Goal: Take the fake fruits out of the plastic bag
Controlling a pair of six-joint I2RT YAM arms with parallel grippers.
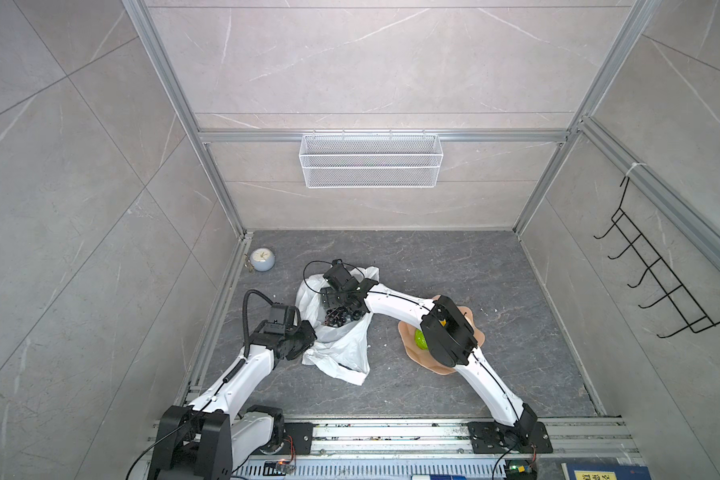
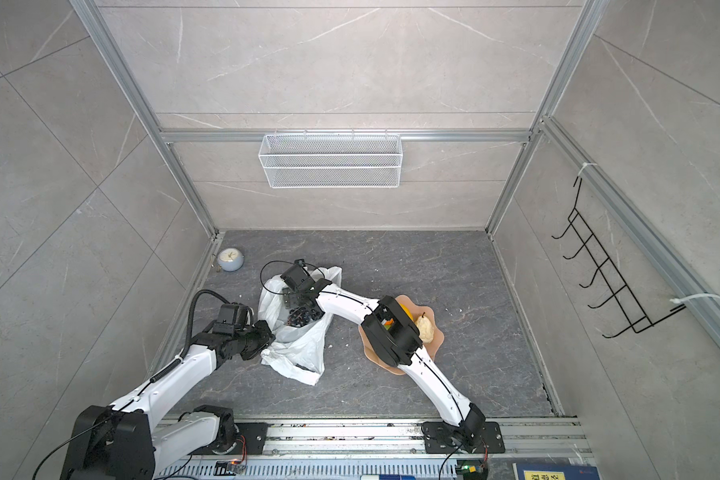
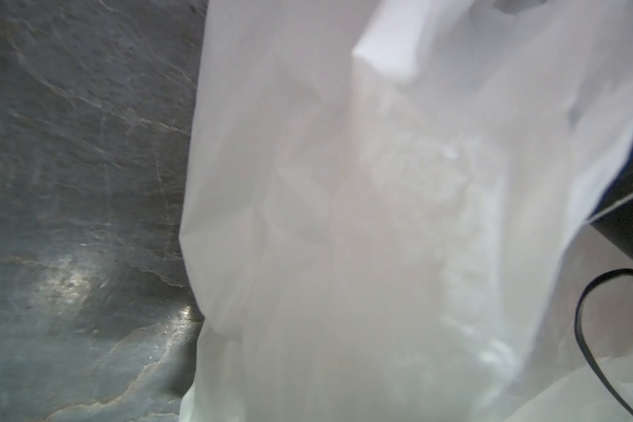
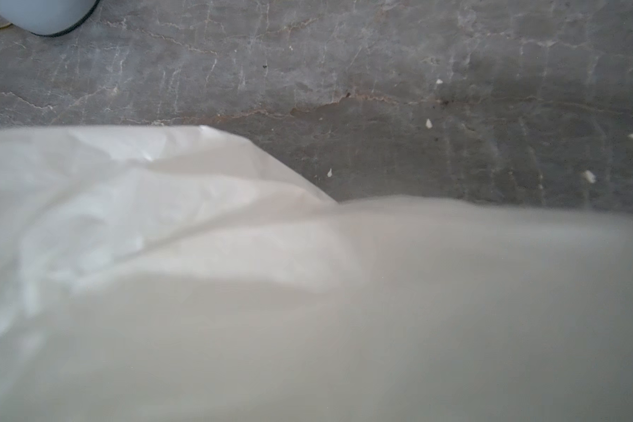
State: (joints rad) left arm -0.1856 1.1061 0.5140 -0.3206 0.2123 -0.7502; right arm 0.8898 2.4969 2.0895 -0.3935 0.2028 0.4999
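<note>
Inside the thin crinkly white plastic bag (image 1: pixel 341 353) mid-table, the light, knobbly black grape bunch (image 1: pixel 336 319) looked best pinched across its cluster by the right gripper (image 1: pixel 344 308), jaws unreadable, while the left gripper (image 1: pixel 313 335) clamped the limp rim.

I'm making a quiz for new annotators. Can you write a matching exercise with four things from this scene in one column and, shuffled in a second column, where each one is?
Things:
1. black grape bunch
2. cream pear
3. clock
4. wire basket

Places:
A. hanging on the back wall rail
B. inside the plastic bag
C. on the pink plate
D. on the table, far left corner

Pairs: 1-B, 2-C, 3-D, 4-A
</note>
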